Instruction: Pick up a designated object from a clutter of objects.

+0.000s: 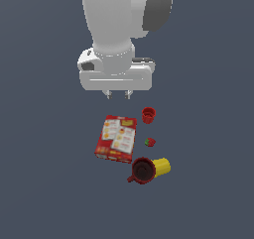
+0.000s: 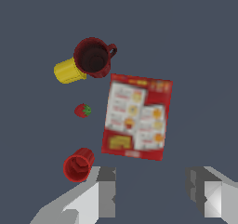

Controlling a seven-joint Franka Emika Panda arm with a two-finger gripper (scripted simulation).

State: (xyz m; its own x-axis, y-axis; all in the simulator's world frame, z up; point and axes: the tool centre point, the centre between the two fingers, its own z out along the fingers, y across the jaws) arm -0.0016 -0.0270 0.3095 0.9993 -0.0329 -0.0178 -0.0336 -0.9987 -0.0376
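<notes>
Exterior view: gripper (image 1: 118,94), fingers parted and empty, is held above. Dark red mug (image 1: 143,170) is touched at 3 o'clock by yellow cup (image 1: 162,166); the wrong cup may be grasped.

The wrist view looks down on 5 objects on a plain dark grey surface (image 2: 195,42): a dark red mug (image 2: 94,57) with a dark inside and small side handle, touching a yellow cup (image 2: 68,71) that seems to lie on its side against it. A tiny strawberry (image 2: 82,110) sits apart between these and a small red cup (image 2: 78,165), while a flat red box (image 2: 137,116) with blurred white and orange panels lies beside them. The gripper (image 2: 151,193) shows 2 grey fingers (image 2: 106,195) spread wide, holding nothing, 1 just beside the small red cup.
</notes>
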